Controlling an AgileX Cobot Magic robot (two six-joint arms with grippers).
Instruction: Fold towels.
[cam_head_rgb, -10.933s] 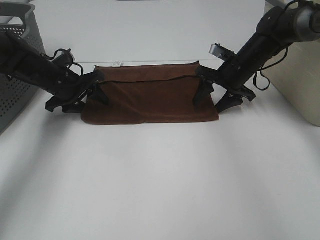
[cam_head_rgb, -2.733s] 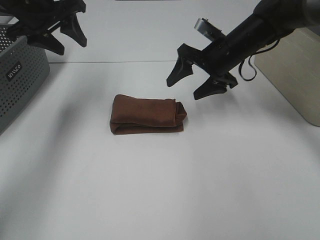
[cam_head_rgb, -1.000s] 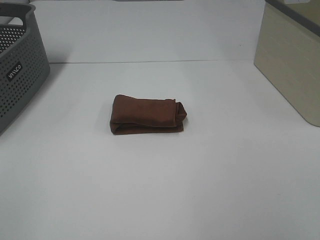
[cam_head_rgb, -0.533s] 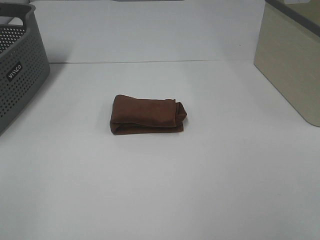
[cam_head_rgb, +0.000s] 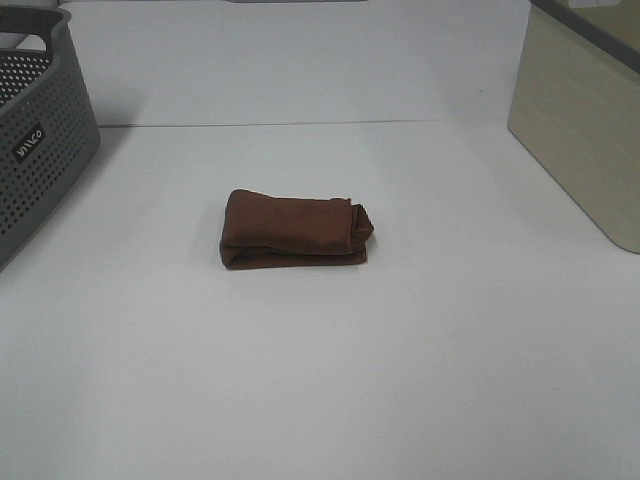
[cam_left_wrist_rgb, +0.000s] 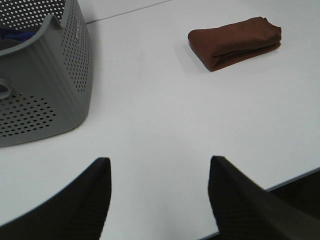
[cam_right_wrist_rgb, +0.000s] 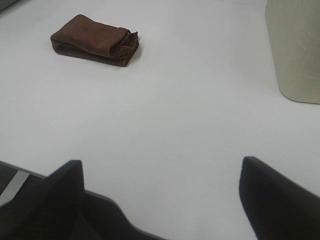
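While the white tabletop fills nearly the whole exterior view, it carries only a few things. At the left edge sits a grey perforated laundry basket, reaching up to the top left corner, and at the right edge a beige bin runs from the upper corner down past mid-height. Just left of centre lies the towel, dark reddish-brown terry, folded into a compact oblong bundle, its rolled end at the right, well apart from both containers. No arm shows in this high view. Over to the left wrist view: the left gripper hangs over bare table near its edge, fingers spread wide with nothing between them, the towel far off toward the upper right of that frame. Right wrist view now: the right gripper likewise stands wide apart and empty, the towel at upper left.
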